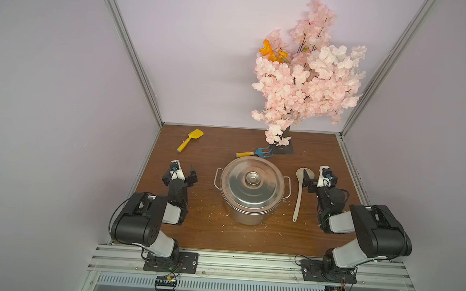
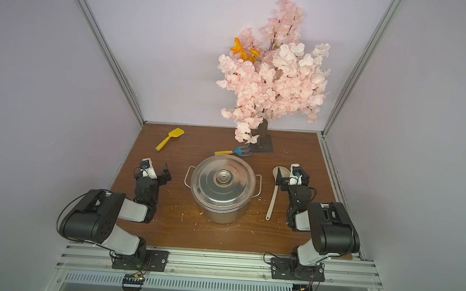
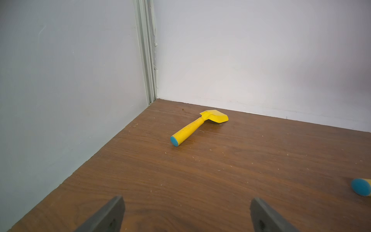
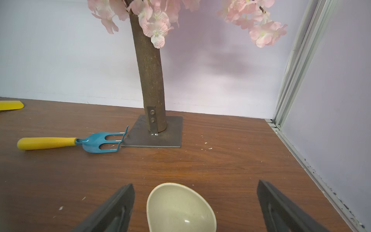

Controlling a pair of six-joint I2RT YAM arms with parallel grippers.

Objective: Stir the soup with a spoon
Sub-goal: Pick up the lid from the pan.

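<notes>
Right fingers (image 4: 116, 209) are spread wide with nothing pinched. The round bowl of the spoon (image 4: 180, 206) sits hollow side up on the bench (image 1: 207, 233) right between them. Can't tell if they're touching it or hanging just above it. Going outward, in both top views the slim handle runs back toward that arm's base, just beside the pot (image 1: 250, 208) on its right side. The pot has its lid (image 1: 252, 180) on, so no soup is showing at all. Left fingers (image 3: 108, 217) are wide apart too, over bare bench on the pot's other side, and they point at the yellow toy shovel (image 3: 198, 126), which is well apart from them. The blue rake (image 4: 100, 142) lies behind the pot with its tines up against the base plate of the fake blossom tree (image 4: 150, 80). So I'd say we're at the very first step, lining up to pick up the spoon. The bowl looks like a lousy place to grab, so the right arm probably wants to close on the handle instead. That lid also has to come off by its knob before any stirring, probably a job for the free left arm.
</notes>
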